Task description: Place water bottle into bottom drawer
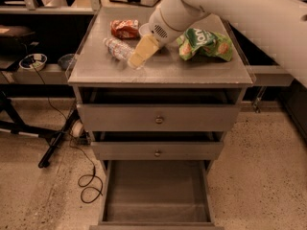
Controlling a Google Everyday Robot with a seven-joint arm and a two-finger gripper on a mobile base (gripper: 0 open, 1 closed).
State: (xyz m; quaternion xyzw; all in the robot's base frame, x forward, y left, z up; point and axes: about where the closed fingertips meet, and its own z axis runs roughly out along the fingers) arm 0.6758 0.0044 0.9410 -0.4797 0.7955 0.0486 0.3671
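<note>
gripper at crinkly clear bottle, grip state: cannot tell | red packet, green bag beside | grey drawer open

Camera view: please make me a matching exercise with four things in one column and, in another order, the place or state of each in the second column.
1. water bottle
2. green bag
3. bottom drawer
4. gripper

A. pulled open, lowest of three
B. lying on the cabinet top, left part
C. on the cabinet top, right part
D. low over the cabinet top, close beside the water bottle

Pairs: 1-B, 2-C, 3-A, 4-D
</note>
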